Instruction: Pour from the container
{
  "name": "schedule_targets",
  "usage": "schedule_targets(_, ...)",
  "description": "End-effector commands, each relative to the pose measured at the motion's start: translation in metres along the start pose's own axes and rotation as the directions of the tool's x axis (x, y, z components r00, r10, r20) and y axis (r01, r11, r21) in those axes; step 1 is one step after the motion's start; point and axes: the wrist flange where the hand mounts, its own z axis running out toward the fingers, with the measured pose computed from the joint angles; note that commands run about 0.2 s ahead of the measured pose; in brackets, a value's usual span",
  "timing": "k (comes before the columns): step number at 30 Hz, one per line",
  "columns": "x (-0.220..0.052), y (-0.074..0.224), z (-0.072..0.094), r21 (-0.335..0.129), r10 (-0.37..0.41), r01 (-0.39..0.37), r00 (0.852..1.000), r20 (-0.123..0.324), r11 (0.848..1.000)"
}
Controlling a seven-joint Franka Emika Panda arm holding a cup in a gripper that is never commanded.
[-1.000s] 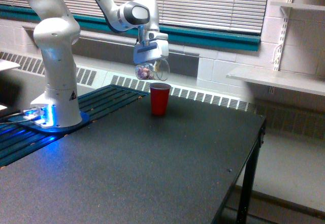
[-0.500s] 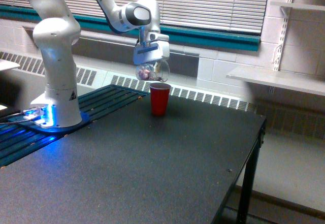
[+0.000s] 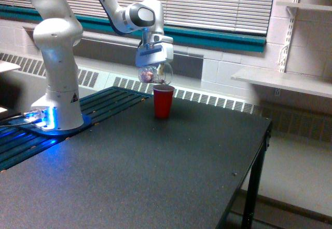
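Observation:
My gripper (image 3: 153, 57) is shut on the clear container (image 3: 154, 73), which hangs tipped on its side just above the red cup (image 3: 163, 100). Brownish-pink pieces show through the container's wall at its left end, and its open mouth faces the exterior view's right, over the cup's rim. The red cup stands upright on the black table (image 3: 155, 172), toward the back. Whether any pieces are falling is too small to tell.
The arm's white base (image 3: 58, 83) stands at the exterior view's left on a blue-lit mount. A slatted dark rack (image 3: 109, 102) lies beside it. The table's edge drops off at the exterior view's right (image 3: 262, 151). White shelves (image 3: 280, 81) line the wall behind.
The container has stayed about where it was, at much the same tilt. The cup has not moved.

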Motion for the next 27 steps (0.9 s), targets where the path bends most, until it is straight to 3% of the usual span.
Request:
schedule_targets(1,-0.0001,0.0035,0.0040,-0.016,-0.012,0.012,1.000,0.008,1.000)
schedule_targets(27,0.0062,0.0046,0.0001,-0.047,-0.043,0.043,0.999,0.016,0.998)
